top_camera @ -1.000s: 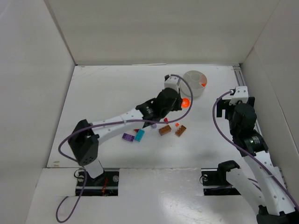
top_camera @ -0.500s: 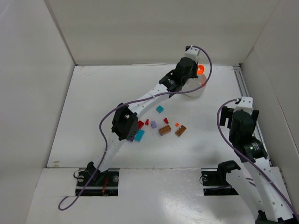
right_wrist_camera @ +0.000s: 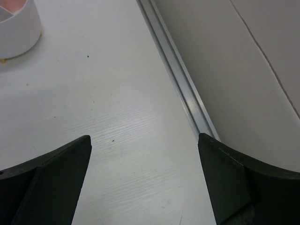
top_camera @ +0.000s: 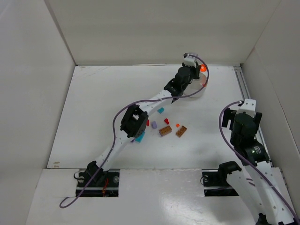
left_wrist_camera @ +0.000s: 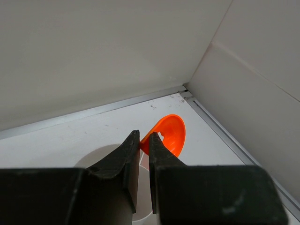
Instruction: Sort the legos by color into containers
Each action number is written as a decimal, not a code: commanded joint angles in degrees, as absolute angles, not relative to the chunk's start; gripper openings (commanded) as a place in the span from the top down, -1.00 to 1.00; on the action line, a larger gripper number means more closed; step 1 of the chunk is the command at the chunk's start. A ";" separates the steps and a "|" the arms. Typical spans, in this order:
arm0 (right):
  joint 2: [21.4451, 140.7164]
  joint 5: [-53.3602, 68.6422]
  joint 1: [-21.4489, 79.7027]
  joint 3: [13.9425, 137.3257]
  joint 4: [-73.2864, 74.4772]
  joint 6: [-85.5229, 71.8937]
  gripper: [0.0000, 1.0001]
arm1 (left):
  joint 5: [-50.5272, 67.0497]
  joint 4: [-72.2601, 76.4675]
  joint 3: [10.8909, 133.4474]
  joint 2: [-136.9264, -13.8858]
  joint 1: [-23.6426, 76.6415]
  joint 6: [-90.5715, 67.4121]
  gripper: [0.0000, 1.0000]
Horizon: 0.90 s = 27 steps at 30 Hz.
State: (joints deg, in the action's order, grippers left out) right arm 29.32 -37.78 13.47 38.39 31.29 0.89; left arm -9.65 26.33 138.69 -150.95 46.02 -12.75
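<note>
My left gripper is shut on the edge of an orange dish-shaped lego and holds it above the far side of the round white tub of containers. The arm hides part of the tub from above. Loose legos lie mid-table: a teal one, a red one, a purple one, two brown bricks and a tiny orange one. My right gripper hangs open over bare table; the tub shows at its upper left.
A metal rail runs along the table's right edge under the white side wall. The back wall stands just behind the tub. Another teal brick lies partly under the left arm's elbow.
The left arm has stretched from mid-table to the far right, carrying the orange lego over the tub. The right arm drew back a little toward its base, jaws still open.
</note>
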 commanded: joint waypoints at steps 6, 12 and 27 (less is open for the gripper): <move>31.20 -36.47 13.27 36.92 28.39 2.64 -0.99 | -12.21 36.91 141.33 -153.45 47.37 -11.26 1.00; 32.34 -35.95 13.27 36.91 27.86 3.78 -0.99 | -13.36 39.54 141.33 -154.51 47.90 -9.76 1.00; 31.82 -35.95 13.27 36.91 27.86 4.31 -0.99 | -13.89 45.25 143.61 -159.16 48.52 -8.09 1.00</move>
